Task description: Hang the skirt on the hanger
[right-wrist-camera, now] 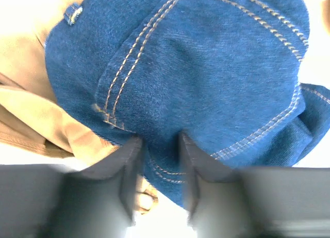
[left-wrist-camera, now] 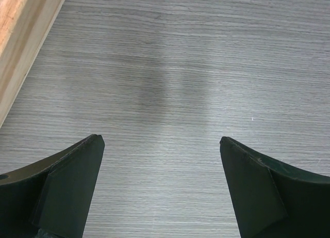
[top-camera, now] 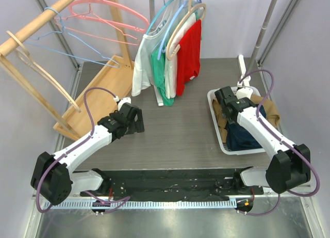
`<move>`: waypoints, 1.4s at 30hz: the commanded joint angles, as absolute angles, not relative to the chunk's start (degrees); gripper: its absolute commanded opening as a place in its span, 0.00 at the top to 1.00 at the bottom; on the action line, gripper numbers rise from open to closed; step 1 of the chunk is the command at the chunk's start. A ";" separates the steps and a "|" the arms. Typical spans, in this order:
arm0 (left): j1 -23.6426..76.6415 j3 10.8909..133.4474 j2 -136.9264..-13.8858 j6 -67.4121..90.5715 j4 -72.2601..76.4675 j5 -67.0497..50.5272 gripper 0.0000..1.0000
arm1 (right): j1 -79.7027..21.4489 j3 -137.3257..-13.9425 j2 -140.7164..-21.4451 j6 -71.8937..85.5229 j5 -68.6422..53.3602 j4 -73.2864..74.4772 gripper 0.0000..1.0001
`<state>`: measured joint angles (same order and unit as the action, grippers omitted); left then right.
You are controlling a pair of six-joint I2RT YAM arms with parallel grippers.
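Observation:
The skirt (right-wrist-camera: 196,67) is blue denim with tan stitching and lies bunched in a white basket (top-camera: 213,102) at the right, showing dark blue (top-camera: 242,137) in the top view. My right gripper (right-wrist-camera: 160,142) reaches down into the basket (top-camera: 229,111), its jaws closed in on a fold of the denim that fills the gap between them. Empty hangers hang from a wooden rack at the far left: a pink hanger (top-camera: 105,13), a blue hanger (top-camera: 77,42) and a wooden hanger (top-camera: 36,67). My left gripper (top-camera: 135,119) hovers open over bare table (left-wrist-camera: 161,145), holding nothing.
A tan garment (right-wrist-camera: 31,114) lies under and beside the skirt in the basket. A rail at the back centre carries white, green and red shirts (top-camera: 175,57) on hangers. The wooden rack's base (left-wrist-camera: 20,36) lies just left of my left gripper.

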<state>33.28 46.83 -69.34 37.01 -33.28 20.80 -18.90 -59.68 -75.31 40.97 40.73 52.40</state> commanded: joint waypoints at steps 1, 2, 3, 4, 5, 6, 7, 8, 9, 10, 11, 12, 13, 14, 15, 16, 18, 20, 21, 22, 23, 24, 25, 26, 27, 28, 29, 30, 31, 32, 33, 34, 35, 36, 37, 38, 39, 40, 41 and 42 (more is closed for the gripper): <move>33.49 48.87 -67.68 36.47 -33.31 21.45 0.00 | -17.67 -63.01 -72.42 41.40 43.68 53.00 0.76; 33.49 48.87 -67.59 36.47 -33.40 21.53 0.00 | -17.58 -63.54 -72.42 40.70 43.33 53.17 0.85; 33.49 48.95 -67.59 36.47 -33.31 21.53 0.00 | -17.14 -64.33 -72.42 40.61 42.98 53.78 0.99; 33.49 48.96 -67.41 36.47 -33.48 21.62 0.00 | -17.14 -66.25 -72.16 40.26 42.89 53.88 0.99; 33.49 49.04 -67.41 36.39 -33.49 21.62 0.00 | -17.14 -67.40 -71.81 39.91 43.15 54.05 0.99; 33.49 49.04 -67.50 36.39 -33.49 21.71 0.00 | -17.23 -68.63 -71.28 39.38 43.50 54.14 0.99; 33.49 49.22 -67.33 36.39 -33.57 21.71 0.00 | -17.23 -71.69 -70.06 39.03 43.85 54.14 0.99; 33.49 49.31 -67.32 36.30 -33.57 21.71 0.00 | -17.14 -73.55 -69.53 38.76 44.29 54.23 0.99; 33.49 49.39 -67.32 36.30 -33.75 21.71 0.00 | -17.23 -75.39 -68.91 38.06 45.25 54.05 0.99; 33.49 49.48 -67.32 36.30 -33.75 21.80 0.00 | -17.14 -79.59 -68.47 37.53 45.61 53.97 0.99; 33.49 49.57 -67.24 36.21 -33.66 21.80 0.00 | -17.14 -81.80 -67.77 36.83 45.79 53.88 0.99; 33.49 49.66 -67.32 36.30 -33.58 21.71 0.00 | -17.14 -84.00 -67.68 36.22 46.23 53.53 0.99; 33.49 49.66 -67.32 36.30 -33.66 21.71 0.00 | -17.14 -88.20 -67.50 34.64 46.14 53.35 0.99; 33.49 49.83 -67.41 36.30 -33.58 21.62 0.00 | -17.14 -90.24 -67.41 33.93 46.23 53.00 0.99; 33.40 49.92 -67.41 36.21 -33.49 21.62 0.00 | -17.23 -92.26 -67.33 33.32 46.23 52.91 0.99; 33.49 50.10 -67.50 36.21 -33.49 21.71 0.00 | -17.14 -95.77 -67.32 31.83 46.14 52.65 0.99; 33.49 50.62 -67.76 36.21 -33.49 21.71 0.00 | -17.14 -98.51 -66.98 30.07 45.01 51.25 0.99; 33.49 50.80 -67.85 36.04 -33.57 21.88 0.00 | -17.23 -101.68 -66.36 26.57 40.01 49.49 0.99; 33.49 51.15 -67.76 36.04 -33.57 21.88 0.00 | -17.14 -102.30 -65.57 25.41 37.73 47.13 0.99; 33.49 51.33 -67.85 35.95 -33.57 22.15 0.00 | -17.14 -103.09 -65.13 24.27 34.40 45.89 0.99; 33.49 51.50 -67.76 36.03 -33.49 22.24 0.00 | -17.23 -103.53 -64.78 22.00 28.01 44.92 0.99; 33.49 51.76 -67.85 35.86 -33.49 22.41 0.00 | -17.14 -104.06 -64.51 21.54 24.64 43.69 0.99; 33.49 52.20 -67.85 35.77 -33.49 22.50 0.00 | -17.14 -104.76 -64.34 20.75 21.13 43.16 0.99; 33.49 52.47 -67.85 35.77 -33.57 22.76 0.00 | -17.23 -105.11 -64.42 20.22 14.57 42.81 0.99; 33.49 52.64 -67.94 35.77 -33.66 22.85 0.00 | -17.14 -105.29 -64.42 20.13 11.89 42.45 0.99; 33.49 53.34 -68.11 35.77 -33.84 23.11 0.00 | -17.23 -105.82 -64.77 19.95 9.08 42.54 0.99; 33.49 53.61 -68.29 35.77 -34.19 23.46 0.00 | -17.14 -106.08 -65.04 19.78 3.83 42.80 0.99; 33.40 54.05 -68.47 35.77 -34.45 23.73 0.00 | -17.23 -106.43 -65.39 20.04 1.69 43.67 0.99; 33.49 54.57 -68.64 35.77 -34.54 23.90 0.00 | -17.14 -106.70 -66.00 20.13 -2.07 44.12 0.99; 33.40 54.93 -68.82 35.77 -35.06 24.43 0.00 | -17.14 -106.70 -66.18 19.95 -4.63 44.38 0.99; 33.49 55.19 -68.82 35.77 -35.24 24.61 0.00 | -17.23 -106.35 -66.44 20.04 -10.05 44.99 0.99; 33.49 55.37 -68.91 35.95 -35.33 24.78 0.00 | -17.23 -106.09 -67.23 20.04 -12.72 45.17 0.99; 33.49 55.63 -68.91 36.03 -35.68 25.05 0.00 | -17.23 -105.65 -67.58 20.30 -14.75 45.44 0.99; 33.49 55.72 -68.73 36.12 -35.86 25.48 0.00 | -17.31 -103.99 -67.76 21.00 -19.29 45.18 0.99; 33.49 55.81 -68.56 36.56 -36.12 25.92 0.00 | -17.49 -102.76 -67.94 21.35 -21.42 44.48 0.99; 33.49 55.81 -68.55 36.74 -36.30 26.36 0.00 | -18.01 -101.44 -68.03 21.62 -23.45 42.65 0.99; 33.49 55.81 -68.47 36.91 -36.91 27.15 0.00 | -18.54 -98.64 -68.11 21.88 -25.55 41.58 0.99; 33.49 55.90 -68.38 37.18 -37.26 27.59 0.00 | -20.55 -97.22 -68.12 22.58 -25.75 40.35 0.99; 33.49 55.99 -68.38 37.70 -37.70 28.03 0.00 | -21.78 -96.08 -68.46 23.37 -25.23 38.17 0.99; 33.49 55.99 -68.38 37.97 -38.40 28.91 0.00 | -23.54 -93.89 -68.99 23.47 -24.62 37.19 0.99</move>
<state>33.28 53.91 -68.79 37.06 -35.94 25.02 -19.25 -97.67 -68.42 21.96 -16.51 47.48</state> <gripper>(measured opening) 0.996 0.042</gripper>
